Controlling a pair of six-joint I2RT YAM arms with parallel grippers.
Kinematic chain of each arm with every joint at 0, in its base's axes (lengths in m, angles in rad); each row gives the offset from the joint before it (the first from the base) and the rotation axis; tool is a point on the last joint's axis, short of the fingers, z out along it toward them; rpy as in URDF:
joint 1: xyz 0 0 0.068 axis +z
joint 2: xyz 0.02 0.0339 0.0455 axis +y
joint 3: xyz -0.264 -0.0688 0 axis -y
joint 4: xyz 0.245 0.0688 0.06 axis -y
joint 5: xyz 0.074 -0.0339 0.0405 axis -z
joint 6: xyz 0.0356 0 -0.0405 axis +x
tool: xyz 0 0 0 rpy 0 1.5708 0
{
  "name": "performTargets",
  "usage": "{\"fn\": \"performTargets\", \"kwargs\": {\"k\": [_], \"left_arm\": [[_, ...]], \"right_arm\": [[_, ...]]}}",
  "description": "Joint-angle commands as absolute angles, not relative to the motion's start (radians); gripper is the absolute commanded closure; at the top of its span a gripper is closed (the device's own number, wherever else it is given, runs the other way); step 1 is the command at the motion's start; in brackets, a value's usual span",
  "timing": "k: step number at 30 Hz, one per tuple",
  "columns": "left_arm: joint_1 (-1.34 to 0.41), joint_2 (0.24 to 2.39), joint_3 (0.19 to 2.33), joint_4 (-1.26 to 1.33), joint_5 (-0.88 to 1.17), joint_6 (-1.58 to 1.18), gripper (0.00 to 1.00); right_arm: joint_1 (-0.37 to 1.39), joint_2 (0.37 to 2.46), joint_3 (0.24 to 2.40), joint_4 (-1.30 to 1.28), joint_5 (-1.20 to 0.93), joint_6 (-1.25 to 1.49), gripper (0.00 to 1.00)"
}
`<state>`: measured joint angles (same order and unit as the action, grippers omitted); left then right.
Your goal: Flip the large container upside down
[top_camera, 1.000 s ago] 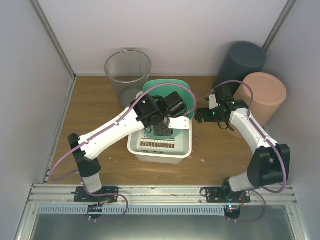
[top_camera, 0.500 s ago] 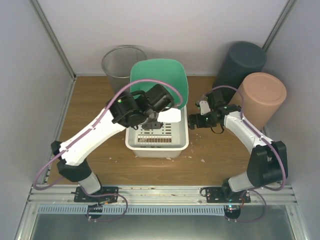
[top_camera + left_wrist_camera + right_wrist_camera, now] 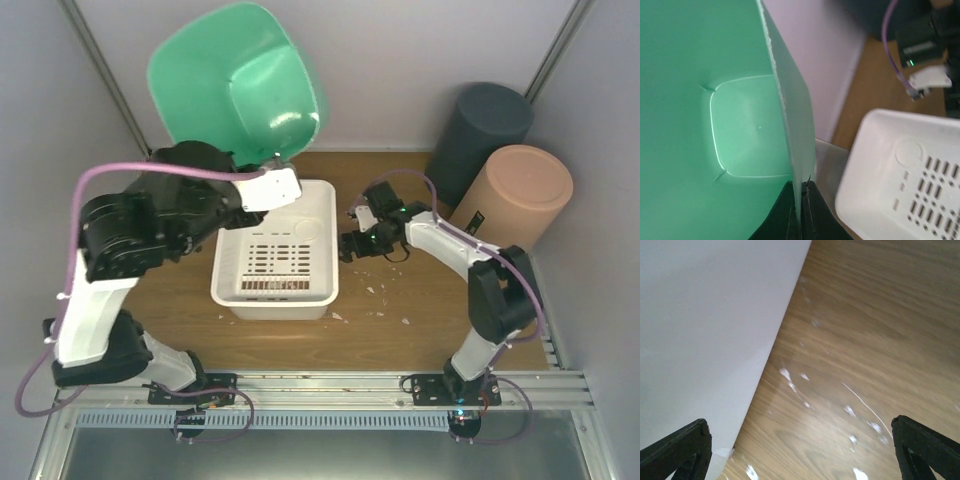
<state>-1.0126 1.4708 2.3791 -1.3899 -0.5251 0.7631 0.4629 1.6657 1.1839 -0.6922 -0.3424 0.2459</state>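
A large green plastic bin (image 3: 235, 85) hangs high over the back left of the table, tilted with its open mouth towards the camera. My left gripper (image 3: 272, 162) is shut on its rim; in the left wrist view the black fingers (image 3: 786, 215) pinch the thin green wall (image 3: 715, 125). A white slotted basket (image 3: 275, 295) sits on the table below, and it also shows in the left wrist view (image 3: 900, 165). My right gripper (image 3: 346, 245) is open and empty, low over the table beside the basket's right wall (image 3: 700, 330).
A dark grey cylinder (image 3: 480, 125) and a peach cylinder (image 3: 515, 190) stand at the back right. White crumbs (image 3: 380, 290) lie on the wood right of the basket. Grey walls close in the left, back and right sides.
My left arm has lifted the green bin from inside the basket, up and to the left. The white basket has shifted left. My right gripper has followed it leftward.
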Motion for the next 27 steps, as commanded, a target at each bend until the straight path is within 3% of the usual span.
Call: {"fn": "performTargets", "kwargs": {"k": [1, 14, 21, 27], "left_arm": [[-1.007, 1.364, 2.339, -1.128, -0.608, 0.825, 1.00], [-1.006, 1.364, 2.363, -1.077, -0.537, 0.784, 1.00], [-0.986, 1.341, 2.208, -0.959, -0.393, 0.758, 1.00], [-0.831, 1.356, 2.130, -0.769, -0.080, 0.598, 1.00]], "right_arm": [[0.540, 1.762, 1.305, -0.645, -0.337, 0.294, 0.03], [0.705, 1.995, 1.646, -0.542, -0.532, 0.395, 0.06], [0.571, 1.736, 1.579, -0.747, -0.147, 0.408, 0.03], [0.341, 1.481, 1.433, -0.817, -0.060, 0.384, 0.01]]}}
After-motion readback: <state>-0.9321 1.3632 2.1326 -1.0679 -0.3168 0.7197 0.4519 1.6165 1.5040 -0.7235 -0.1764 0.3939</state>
